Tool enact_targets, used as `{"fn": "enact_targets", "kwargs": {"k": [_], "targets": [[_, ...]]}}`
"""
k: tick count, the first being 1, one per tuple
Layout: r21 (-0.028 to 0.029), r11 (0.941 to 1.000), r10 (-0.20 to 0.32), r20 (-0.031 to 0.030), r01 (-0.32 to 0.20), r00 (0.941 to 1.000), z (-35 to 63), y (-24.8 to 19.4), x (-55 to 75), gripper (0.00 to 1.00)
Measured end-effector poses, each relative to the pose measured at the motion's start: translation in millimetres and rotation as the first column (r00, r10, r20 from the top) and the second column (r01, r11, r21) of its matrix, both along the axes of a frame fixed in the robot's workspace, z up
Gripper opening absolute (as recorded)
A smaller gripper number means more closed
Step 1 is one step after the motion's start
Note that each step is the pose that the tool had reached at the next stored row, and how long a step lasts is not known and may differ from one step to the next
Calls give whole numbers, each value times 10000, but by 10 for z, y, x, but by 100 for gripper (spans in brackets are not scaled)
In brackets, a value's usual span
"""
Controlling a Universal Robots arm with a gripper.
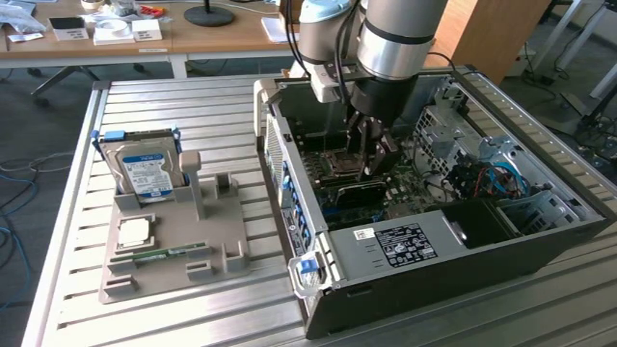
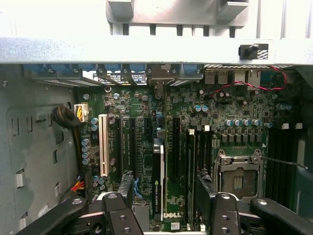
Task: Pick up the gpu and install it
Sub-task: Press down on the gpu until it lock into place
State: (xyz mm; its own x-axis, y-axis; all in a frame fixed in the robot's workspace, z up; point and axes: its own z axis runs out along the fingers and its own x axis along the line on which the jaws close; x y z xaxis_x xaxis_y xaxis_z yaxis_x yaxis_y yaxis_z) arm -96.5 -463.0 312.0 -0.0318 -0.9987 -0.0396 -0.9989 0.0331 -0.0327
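The gpu (image 2: 157, 183) stands on edge in a motherboard slot inside the open computer case (image 1: 453, 253), its black face with a small label turned toward the camera. In the exterior view the gpu (image 1: 359, 191) shows as a dark card low on the board. My gripper (image 2: 168, 213) hangs directly over it and is open. One black finger (image 2: 117, 215) stands on each side of the card, with a gap between each finger and the card. In the exterior view my gripper (image 1: 371, 155) reaches down into the middle of the case.
On the exterior view's left a grey fixture tray (image 1: 222, 253) holds a hard drive (image 1: 144, 170), a CPU (image 1: 135, 231) and a RAM stick (image 1: 159, 254). Around the gripper are the CPU socket (image 2: 239, 178), cables (image 1: 492, 177) and the drive cages.
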Motion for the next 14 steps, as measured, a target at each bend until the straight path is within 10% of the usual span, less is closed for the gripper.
{"fn": "enact_targets", "kwargs": {"k": [14], "targets": [[0, 10000, 0, 0, 0, 10000, 0, 0, 0, 20]]}}
